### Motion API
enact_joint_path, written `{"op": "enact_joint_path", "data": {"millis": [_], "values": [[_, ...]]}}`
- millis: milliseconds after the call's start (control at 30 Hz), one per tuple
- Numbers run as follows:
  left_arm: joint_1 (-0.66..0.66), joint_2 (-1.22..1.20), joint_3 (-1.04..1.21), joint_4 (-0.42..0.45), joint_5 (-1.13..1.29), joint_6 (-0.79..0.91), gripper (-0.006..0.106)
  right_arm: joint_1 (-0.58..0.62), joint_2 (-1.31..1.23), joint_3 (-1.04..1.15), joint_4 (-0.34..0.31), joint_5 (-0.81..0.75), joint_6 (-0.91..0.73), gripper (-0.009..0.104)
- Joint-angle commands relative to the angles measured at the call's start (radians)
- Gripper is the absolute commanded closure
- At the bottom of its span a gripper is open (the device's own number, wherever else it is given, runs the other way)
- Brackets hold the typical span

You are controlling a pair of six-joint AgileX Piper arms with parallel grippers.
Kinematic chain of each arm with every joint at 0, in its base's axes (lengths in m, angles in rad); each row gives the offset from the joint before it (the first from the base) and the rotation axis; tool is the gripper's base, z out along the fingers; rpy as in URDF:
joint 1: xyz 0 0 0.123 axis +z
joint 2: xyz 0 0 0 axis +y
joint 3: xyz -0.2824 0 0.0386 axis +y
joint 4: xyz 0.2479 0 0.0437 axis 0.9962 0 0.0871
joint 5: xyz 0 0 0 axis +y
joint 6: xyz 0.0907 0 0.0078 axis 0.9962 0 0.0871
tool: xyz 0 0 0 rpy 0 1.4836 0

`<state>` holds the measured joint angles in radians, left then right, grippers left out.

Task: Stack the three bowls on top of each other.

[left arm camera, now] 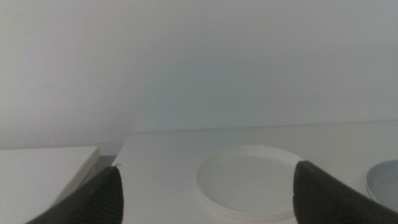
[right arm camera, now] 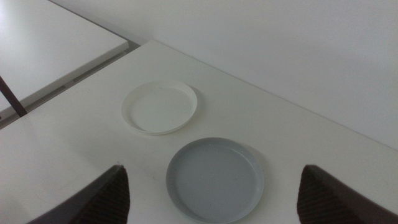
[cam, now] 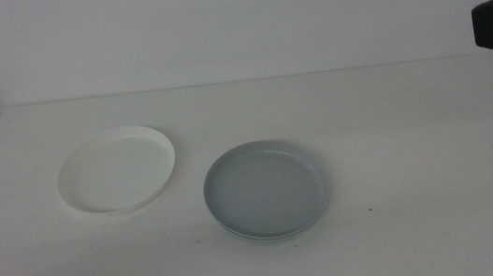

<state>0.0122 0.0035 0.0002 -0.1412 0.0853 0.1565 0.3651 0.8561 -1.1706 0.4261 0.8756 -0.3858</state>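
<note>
hovering off to the sides of grey bowl [right arm camera: 215, 180] – right pincer [right arm camera: 211, 193] spread, left pincer [left arm camera: 205, 193] spread

The white bowl [cam: 117, 170] looks like smooth matt plastic, its low rim catching almost no shine. The grey bowl [cam: 266, 189] is smooth too, with a faint satin sheen along the inner rim; a pale mint edge [cam: 268, 236] shows beneath it. The table [cam: 418, 155] has a plain white matt top, smooth and even. The dark jaws in both wrist views look like dull matt plastic.
</note>
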Motion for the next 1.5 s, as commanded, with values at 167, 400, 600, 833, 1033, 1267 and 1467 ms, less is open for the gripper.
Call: {"op": "enact_joint_path", "data": {"millis": [167, 400, 600, 833, 1033, 1267, 1467], "values": [[0.006, 0.153, -0.131, 0.009, 0.009, -0.044, 0.007, -0.007, -0.005, 0.003, 0.002, -0.008, -0.007, 0.003], [0.026, 0.74, -0.755, 0.01, 0.459, -0.041, 0.007, -0.007, -0.005, 0.003, 0.002, -0.008, -0.007, 0.003], [0.026, 1.158, -1.122, -0.028, 0.896, -0.053, 0.007, -0.007, -0.003, 0.003, 0.002, -0.01, -0.007, 0.003], [0.029, 1.445, -1.263, -0.022, 0.921, -0.061, 0.007, -0.007, -0.003, 0.003, 0.002, -0.01, -0.007, 0.003], [0.072, 1.6, -1.263, -0.07, 0.748, -0.018, 0.007, -0.007, -0.003, 0.003, 0.002, -0.01, -0.007, 0.003], [0.146, 1.854, -1.442, -0.103, 0.836, 0.03, 0.007, -0.007, -0.003, 0.003, 0.002, -0.01, -0.007, 0.003], [0.146, 2.033, -1.553, -0.126, 0.823, 0.056, 0.007, -0.007, -0.003, 0.003, 0.002, -0.01, -0.007, 0.003]]}}
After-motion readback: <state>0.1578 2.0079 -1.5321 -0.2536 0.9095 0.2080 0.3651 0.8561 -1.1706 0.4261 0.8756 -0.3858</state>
